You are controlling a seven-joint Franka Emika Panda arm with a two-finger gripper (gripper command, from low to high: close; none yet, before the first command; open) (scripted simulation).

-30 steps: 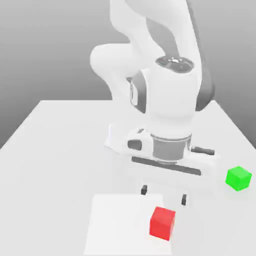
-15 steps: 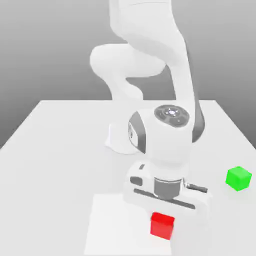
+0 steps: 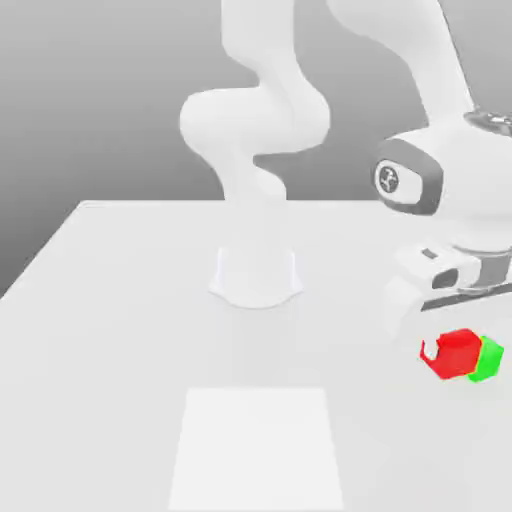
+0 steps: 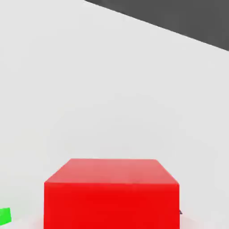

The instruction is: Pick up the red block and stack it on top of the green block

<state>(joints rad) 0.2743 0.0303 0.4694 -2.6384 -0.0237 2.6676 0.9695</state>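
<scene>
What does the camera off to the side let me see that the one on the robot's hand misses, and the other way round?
The exterior view alone takes in the white arm, its round base, and the gripper shut on the red block, carried above the table right beside the green block. The hand view alone gives a close look at the red block's flat top face and the dark backdrop past the table's far edge. Both share the red block, a bit of the green block, and the pale tabletop.
</scene>
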